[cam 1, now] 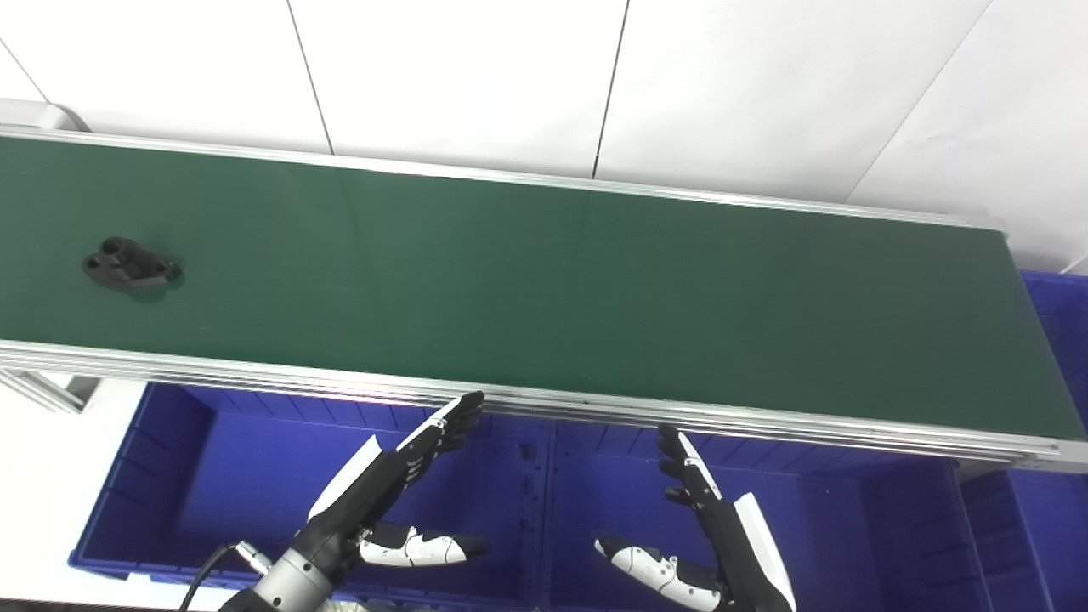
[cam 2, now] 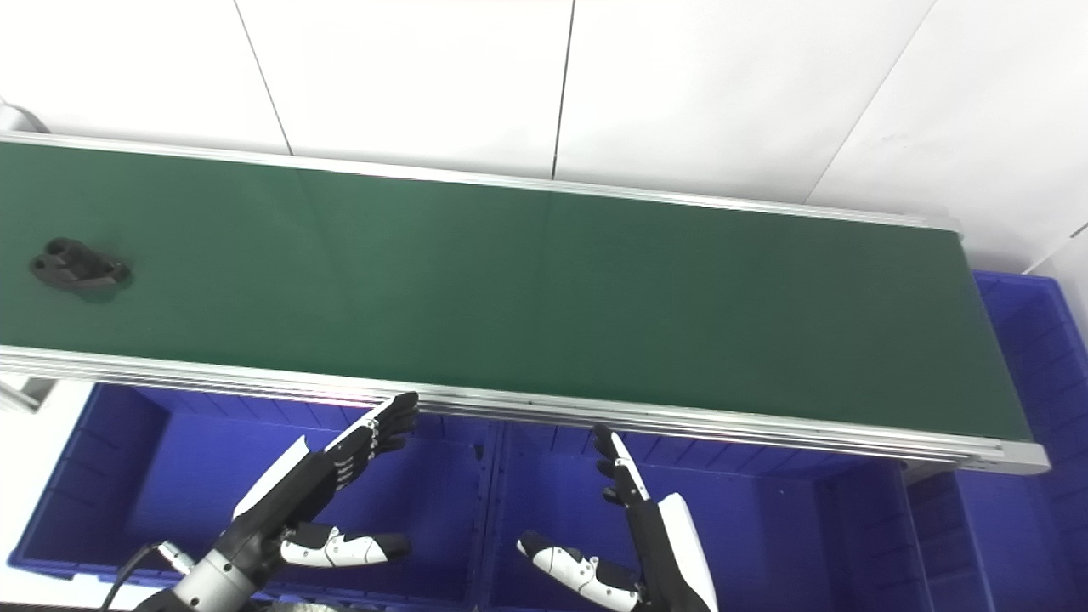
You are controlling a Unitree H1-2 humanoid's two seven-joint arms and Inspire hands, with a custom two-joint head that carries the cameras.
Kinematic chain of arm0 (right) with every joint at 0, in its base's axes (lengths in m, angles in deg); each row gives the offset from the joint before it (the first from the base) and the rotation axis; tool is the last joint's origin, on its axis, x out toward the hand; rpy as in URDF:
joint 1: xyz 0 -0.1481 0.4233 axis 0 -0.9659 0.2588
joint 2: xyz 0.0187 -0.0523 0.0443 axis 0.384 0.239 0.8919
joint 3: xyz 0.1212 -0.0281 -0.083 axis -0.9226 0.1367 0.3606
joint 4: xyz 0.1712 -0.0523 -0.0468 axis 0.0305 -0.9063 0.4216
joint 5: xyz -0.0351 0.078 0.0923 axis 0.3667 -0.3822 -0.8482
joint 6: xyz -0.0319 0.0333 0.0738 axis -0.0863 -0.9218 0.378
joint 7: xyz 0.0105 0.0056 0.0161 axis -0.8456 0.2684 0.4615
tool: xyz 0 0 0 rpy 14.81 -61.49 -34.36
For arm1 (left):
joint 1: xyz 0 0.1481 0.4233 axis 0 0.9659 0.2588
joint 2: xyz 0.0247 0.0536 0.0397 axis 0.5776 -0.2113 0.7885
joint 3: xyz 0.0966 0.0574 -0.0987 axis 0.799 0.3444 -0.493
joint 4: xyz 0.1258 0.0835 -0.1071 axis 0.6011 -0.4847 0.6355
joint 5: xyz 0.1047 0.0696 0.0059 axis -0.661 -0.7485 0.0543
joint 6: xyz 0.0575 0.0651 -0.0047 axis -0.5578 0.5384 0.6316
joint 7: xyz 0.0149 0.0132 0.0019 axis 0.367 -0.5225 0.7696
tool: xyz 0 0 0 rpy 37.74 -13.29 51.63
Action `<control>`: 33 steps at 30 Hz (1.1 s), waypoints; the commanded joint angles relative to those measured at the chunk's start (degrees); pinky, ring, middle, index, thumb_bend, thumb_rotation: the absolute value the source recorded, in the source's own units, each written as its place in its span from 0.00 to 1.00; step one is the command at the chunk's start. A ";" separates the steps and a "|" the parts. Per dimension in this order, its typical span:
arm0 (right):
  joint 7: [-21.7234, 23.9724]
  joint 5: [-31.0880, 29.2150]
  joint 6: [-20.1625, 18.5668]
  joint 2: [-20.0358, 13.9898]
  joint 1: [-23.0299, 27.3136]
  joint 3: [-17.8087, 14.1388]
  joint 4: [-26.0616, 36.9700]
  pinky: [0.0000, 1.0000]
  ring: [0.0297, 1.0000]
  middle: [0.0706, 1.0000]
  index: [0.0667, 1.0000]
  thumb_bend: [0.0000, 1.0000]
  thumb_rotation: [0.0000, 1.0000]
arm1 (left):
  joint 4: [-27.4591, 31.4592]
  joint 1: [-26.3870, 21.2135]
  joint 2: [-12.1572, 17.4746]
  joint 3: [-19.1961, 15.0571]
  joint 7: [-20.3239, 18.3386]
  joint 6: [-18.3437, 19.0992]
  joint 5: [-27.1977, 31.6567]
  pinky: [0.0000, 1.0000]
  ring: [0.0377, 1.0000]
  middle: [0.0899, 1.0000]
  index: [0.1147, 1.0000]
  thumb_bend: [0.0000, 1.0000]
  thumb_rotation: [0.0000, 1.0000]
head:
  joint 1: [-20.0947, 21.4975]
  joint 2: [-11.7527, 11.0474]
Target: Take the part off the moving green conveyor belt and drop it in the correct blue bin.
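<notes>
Green rubber-like belting of the long conveyor belt (cam 1: 595, 289) runs across the scene from the left edge to the right, inside a silver aluminium frame (cam 1: 731, 421). On the far left part of this belt lies the small black part (cam 1: 130, 265), a moulded piece with a raised round tube at its middle and holes in its flat ends. It rests on the belt surface, about midway between the far rail and the near rail, and nothing touches it.

Below the near rail stand the blue plastic bins. The left blue bin (cam 1: 127, 501) and the middle blue bin (cam 1: 901, 544) are side by side and share a dividing wall (cam 1: 535, 501) between them. A third blue bin (cam 1: 1058, 297) shows at the right end of the conveyor, only partly in view.

The left hand (cam 1: 395, 489), black with white covers, hovers over the left blue bin. Its fingers (cam 1: 455, 422) are stretched straight, reaching up to the near rail, and its thumb points sideways toward the dividing wall; it is wide open and holds nothing. The right hand (cam 1: 710, 531) hovers over the middle blue bin, fingers extended toward the rail and thumb spread to the left; it also is wide open and holds nothing. Both hands are well apart from the black part.

White wall panels (cam 1: 459, 76) rise behind the conveyor.
</notes>
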State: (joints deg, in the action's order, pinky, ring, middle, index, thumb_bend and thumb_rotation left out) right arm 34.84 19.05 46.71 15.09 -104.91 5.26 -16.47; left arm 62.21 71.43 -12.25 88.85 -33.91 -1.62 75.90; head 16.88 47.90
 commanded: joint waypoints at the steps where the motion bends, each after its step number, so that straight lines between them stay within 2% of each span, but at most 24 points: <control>1: -0.83 0.26 1.22 0.21 -0.12 0.01 1.00 0.84 0.91 0.93 0.96 0.69 0.43 | 1.09 -0.65 0.13 -0.12 0.20 -1.72 0.19 0.92 0.95 0.97 0.96 0.74 0.32 | 0.00 0.08; 3: -0.86 0.35 1.43 0.08 -0.10 0.02 0.82 0.83 0.90 0.93 0.96 0.69 0.43 | 0.96 -0.69 0.14 -0.08 0.11 -1.85 0.33 0.93 0.95 0.97 0.96 0.74 0.32 | -0.18 -0.13; 5: -0.86 0.24 1.53 -0.05 -0.17 -0.07 0.53 0.84 0.91 0.93 0.96 0.69 0.43 | 0.61 -0.65 0.06 0.06 0.08 -2.14 0.35 0.93 0.95 0.97 0.96 0.74 0.32 | -1.45 -0.98; 6: -0.86 0.04 1.80 -0.26 -0.22 -0.17 0.25 0.85 0.91 0.93 0.96 0.69 0.44 | 0.58 -0.59 -0.04 0.20 0.17 -1.89 -0.07 0.93 0.95 0.97 0.96 0.74 0.32 | -3.65 -2.02; 7: -0.87 -0.11 2.02 -0.41 -0.24 -0.24 0.05 0.85 0.91 0.93 0.97 0.69 0.44 | 0.57 -0.55 -0.10 0.30 0.25 -1.68 -0.39 0.93 0.95 0.97 0.96 0.74 0.33 | -3.65 -2.02; 10: -1.32 -0.19 3.17 -1.07 -0.72 -0.57 -0.58 0.85 0.91 0.94 0.96 0.68 0.42 | -0.05 -0.36 -0.44 0.98 0.50 -2.19 -1.62 0.92 0.94 0.97 0.97 0.76 0.35 | -9.87 -4.84; 11: -1.45 -0.20 3.45 -1.25 -0.85 -0.68 -0.77 0.83 0.91 0.94 0.96 0.68 0.40 | -0.37 -0.32 -0.57 1.19 0.65 -2.62 -2.10 0.90 0.94 0.96 0.96 0.77 0.37 | -10.40 -5.12; 12: -1.50 -0.64 3.80 -1.50 -0.98 -0.87 -1.00 0.83 0.91 0.94 0.96 0.68 0.40 | -0.80 -0.24 -0.93 1.44 1.09 -3.12 -2.92 0.90 0.94 0.96 0.96 0.77 0.37 | -13.10 -6.66; 14: -1.96 -1.73 5.27 -2.06 -1.09 -1.26 -1.98 0.83 0.91 0.94 0.96 0.66 0.36 | -1.64 -0.10 -1.65 1.81 1.88 -4.01 -4.24 0.81 0.87 0.90 0.95 0.77 0.36 | -14.75 -7.83; 15: -2.19 -2.10 5.83 -2.25 -1.08 -1.36 -2.39 0.83 0.92 0.94 0.97 0.66 0.36 | -1.91 -0.07 -1.86 1.91 2.11 -4.28 -4.62 0.80 0.86 0.90 0.95 0.77 0.36 | -14.75 -7.83; 17: -2.75 -3.11 7.21 -2.59 -0.89 -1.68 -3.68 0.84 0.92 0.94 0.97 0.65 0.35 | -2.52 -0.05 -2.25 2.17 2.60 -4.26 -5.92 0.80 0.86 0.90 0.94 0.78 0.35 | -16.69 -9.89; 20: -3.30 -3.52 8.43 -3.01 -0.64 -1.89 -5.02 0.85 0.93 0.94 0.97 0.64 0.33 | -3.78 -0.23 -2.69 2.42 3.11 -5.76 -6.60 0.84 0.89 0.92 0.93 0.78 0.33 | -17.71 -11.16; 23: -3.05 -3.79 7.94 -3.30 -0.53 -1.98 -5.14 0.87 0.93 0.95 0.98 0.63 0.31 | -4.83 -0.50 -2.94 2.63 3.02 -6.49 -6.06 0.85 0.90 0.93 0.93 0.78 0.30 | -18.22 -12.10; 29: -3.18 -4.08 8.34 -3.53 -0.30 -2.09 -5.73 0.89 0.93 0.94 0.97 0.62 0.27 | -6.09 -0.77 -3.19 2.73 3.28 -7.73 -6.24 0.81 0.88 0.92 0.92 0.79 0.28 | -18.24 -12.81; 33: -3.37 -3.79 8.89 -3.65 -0.20 -1.95 -6.21 0.89 0.93 0.94 0.97 0.61 0.27 | -5.88 -0.76 -2.96 2.69 3.50 -7.23 -7.36 0.81 0.87 0.92 0.92 0.81 0.32 | -17.59 -13.04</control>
State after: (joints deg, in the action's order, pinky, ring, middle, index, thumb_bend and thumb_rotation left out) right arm 32.43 15.26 52.03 11.67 -104.89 3.39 -23.62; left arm 55.24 71.24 -15.30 91.58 -31.25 -6.89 68.66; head -0.70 34.89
